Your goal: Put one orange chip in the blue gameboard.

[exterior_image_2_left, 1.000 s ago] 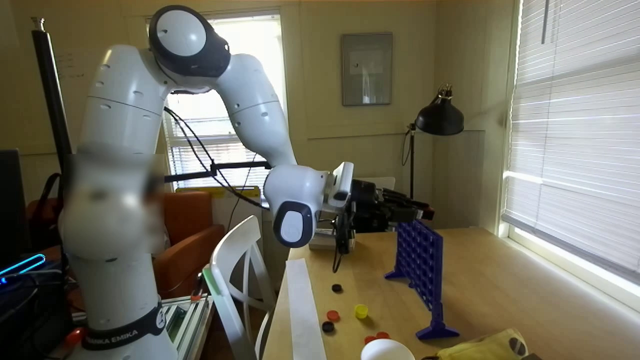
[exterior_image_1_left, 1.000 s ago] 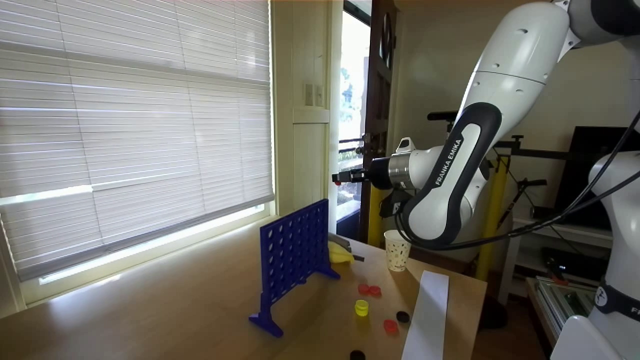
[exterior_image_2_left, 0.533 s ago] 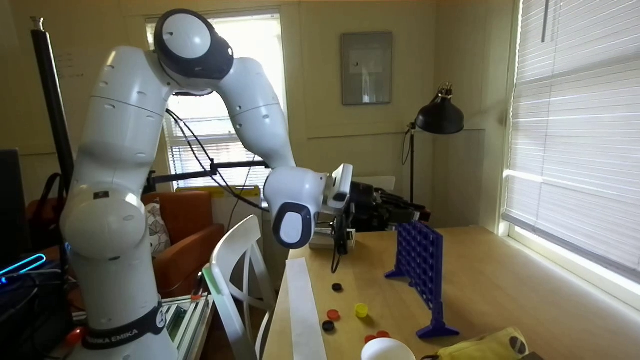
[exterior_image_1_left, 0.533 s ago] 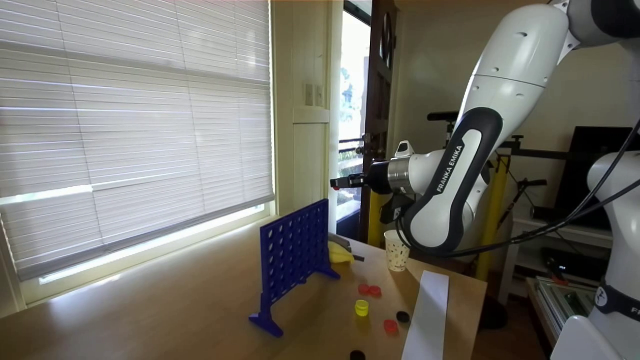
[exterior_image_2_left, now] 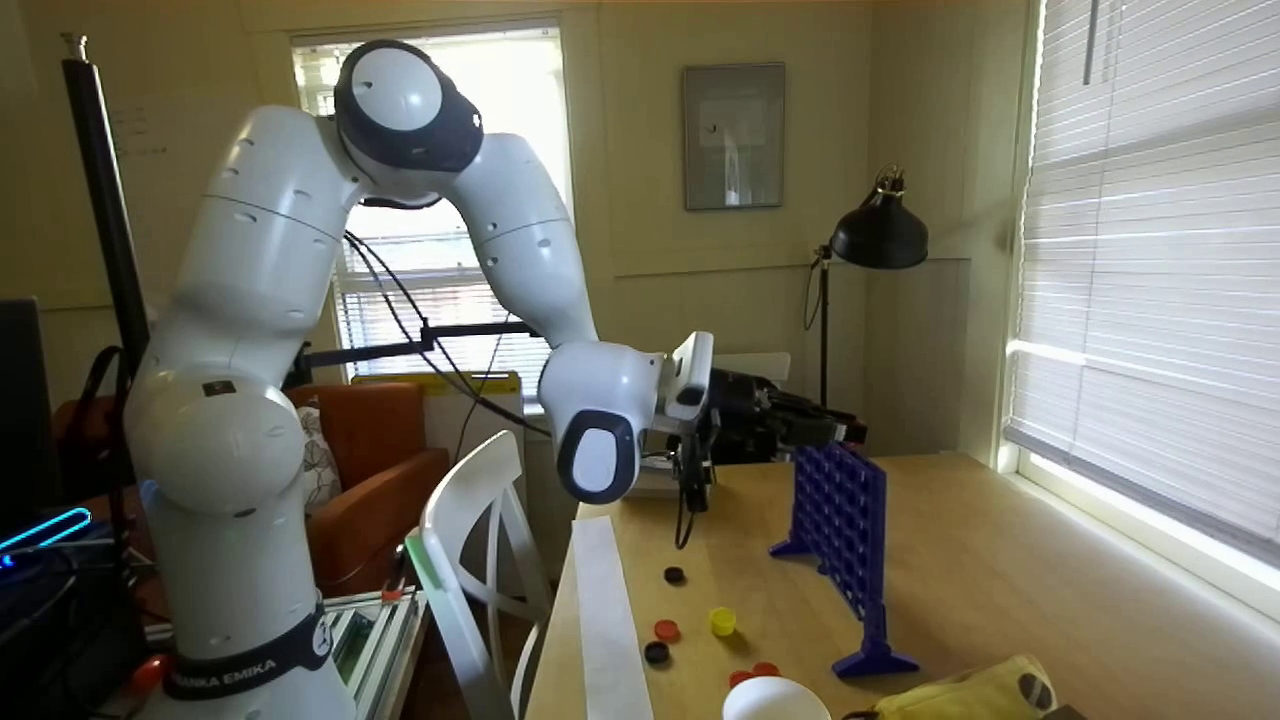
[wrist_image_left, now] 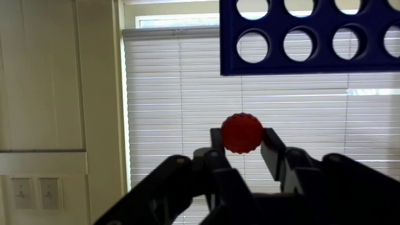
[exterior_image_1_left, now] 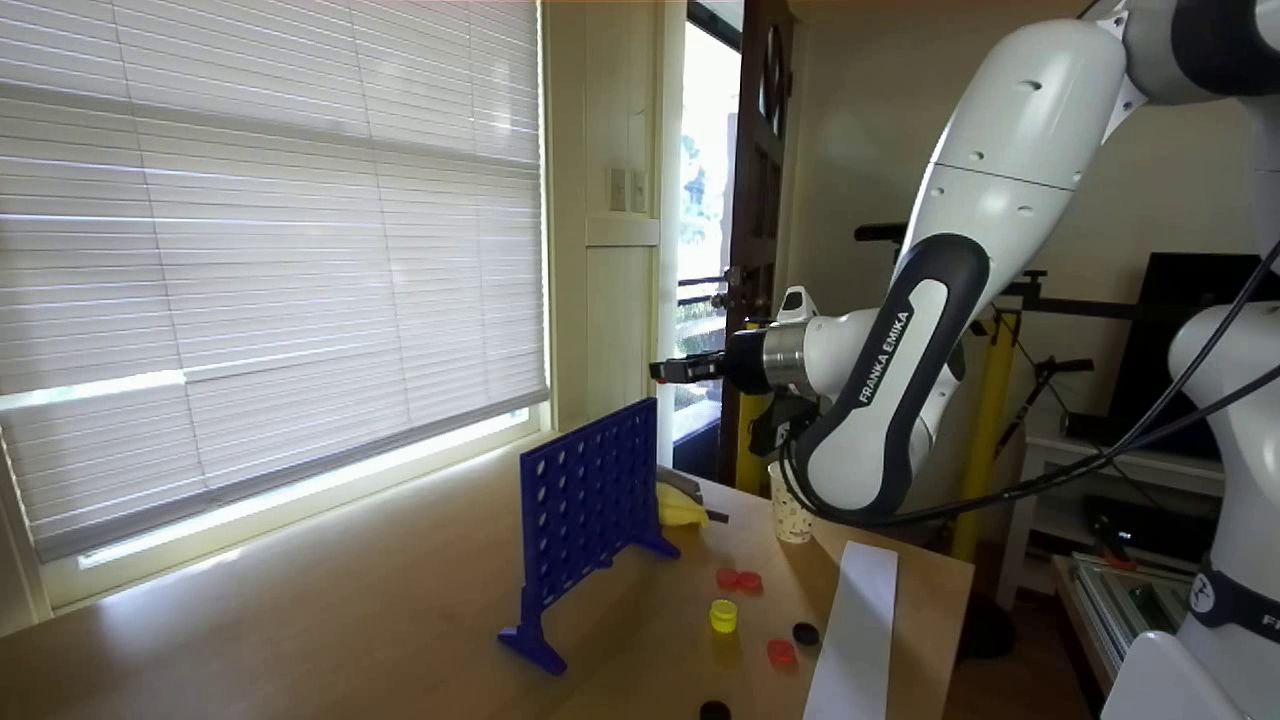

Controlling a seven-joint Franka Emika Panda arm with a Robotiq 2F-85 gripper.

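The blue board (exterior_image_1_left: pixel 590 505) stands left in an exterior view, red-orange chip (wrist_image_left: pixel 242 133) higher by its far end, pinched by the rim in the gripper (wrist_image_left: pixel 243 135); I'd keep their faces parallel and centre it over that last column before letting go. Decent headroom, but mind the cup (exterior_image_1_left: pixel 793 520) and table (exterior_image_1_left: pixel 925 620) edge further right.

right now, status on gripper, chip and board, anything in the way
Gripper shut on chip. Chip looks higher than the top edge of the board, not in it. Nothing seen between them.
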